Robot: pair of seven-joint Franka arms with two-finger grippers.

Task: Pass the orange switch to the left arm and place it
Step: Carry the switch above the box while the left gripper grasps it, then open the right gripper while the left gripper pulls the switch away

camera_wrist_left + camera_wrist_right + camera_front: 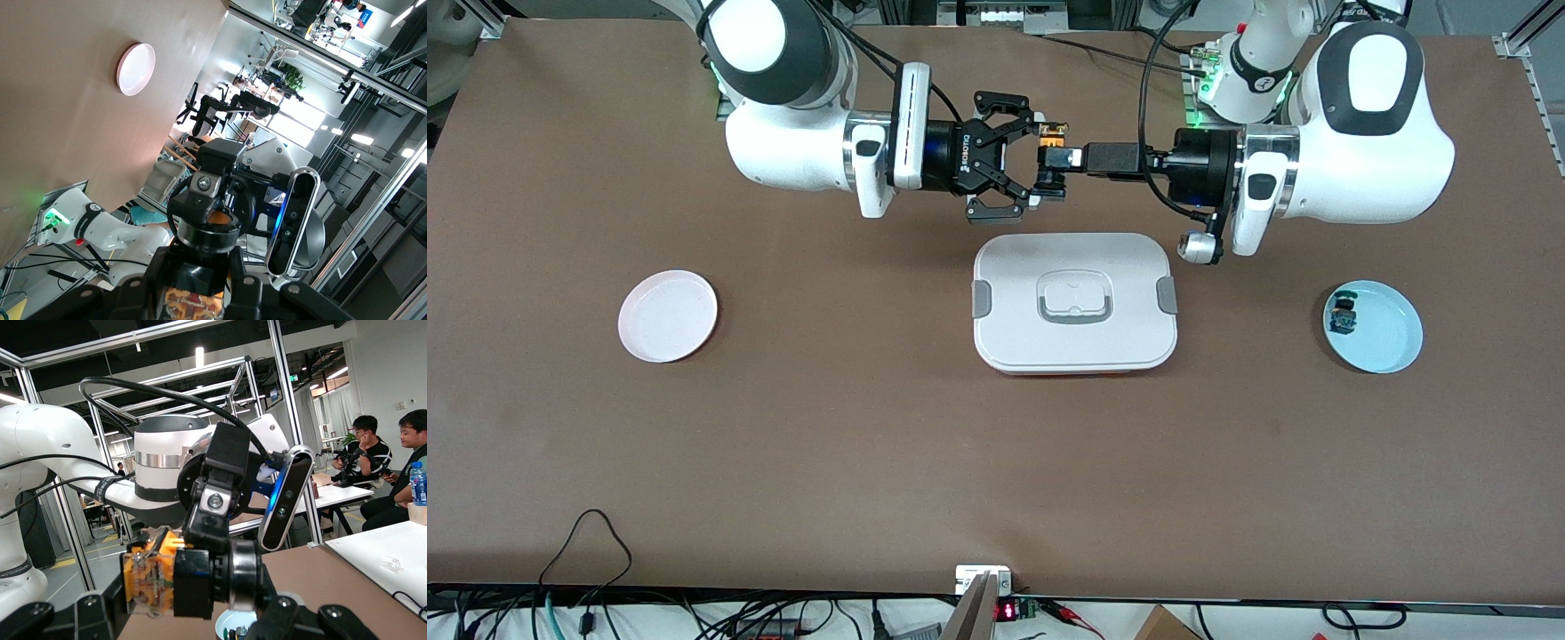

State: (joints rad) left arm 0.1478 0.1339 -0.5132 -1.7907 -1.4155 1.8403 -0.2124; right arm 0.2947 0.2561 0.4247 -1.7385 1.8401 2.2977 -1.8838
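Observation:
The orange switch (pixel 1053 136) is held in the air over the table beside the white box (pixel 1074 302), on the side of the robots' bases. My left gripper (pixel 1060 158) is shut on it; in the left wrist view its black fingers (pixel 243 280) clamp the switch (pixel 193 303), whose round cap points away. My right gripper (pixel 1040 158) is shut on it too, with its jaws on either side of the switch. In the right wrist view the switch (pixel 157 577) lies between my right gripper's (pixel 200 612) fingertips.
A pink plate (pixel 667 316) lies toward the right arm's end, also seen in the left wrist view (pixel 136 69). A blue plate (pixel 1392 342) toward the left arm's end holds a blue-and-teal switch (pixel 1341 316). Cables and equipment line the table edge nearest the front camera.

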